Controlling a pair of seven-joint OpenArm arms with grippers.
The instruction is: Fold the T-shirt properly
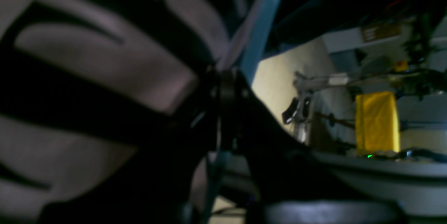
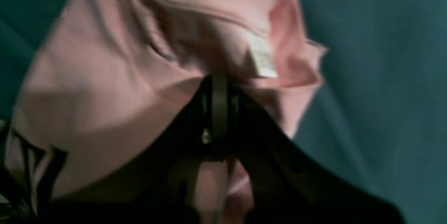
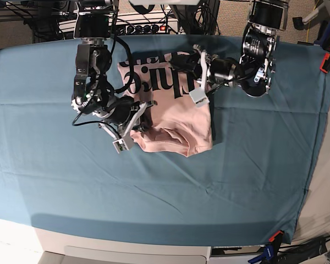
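Teal cloth sheet (image 3: 220, 181) spread over the table. Pink T-shirt (image 3: 179, 118) lay bunched near the far edge, between both grippers, black lettering (image 3: 154, 77) facing up at the far end. Right gripper (image 2: 218, 79) pinched tight on a pink fold near the neck label (image 2: 262, 59). Left gripper (image 1: 223, 73) clamped on the lettered edge.

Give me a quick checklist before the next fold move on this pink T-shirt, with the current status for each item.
1. Left gripper shut on the pale pink cotton T-shirt at the lettered edge: ok.
2. Right gripper shut on the plain pink fabric beside the white neck label: ok.
3. T-shirt lying flat: not ok, bunched and wrinkled at the collar end.
4. Black serif lettering facing up: ok.
5. Teal cloth sheet not caught in either gripper: ok.
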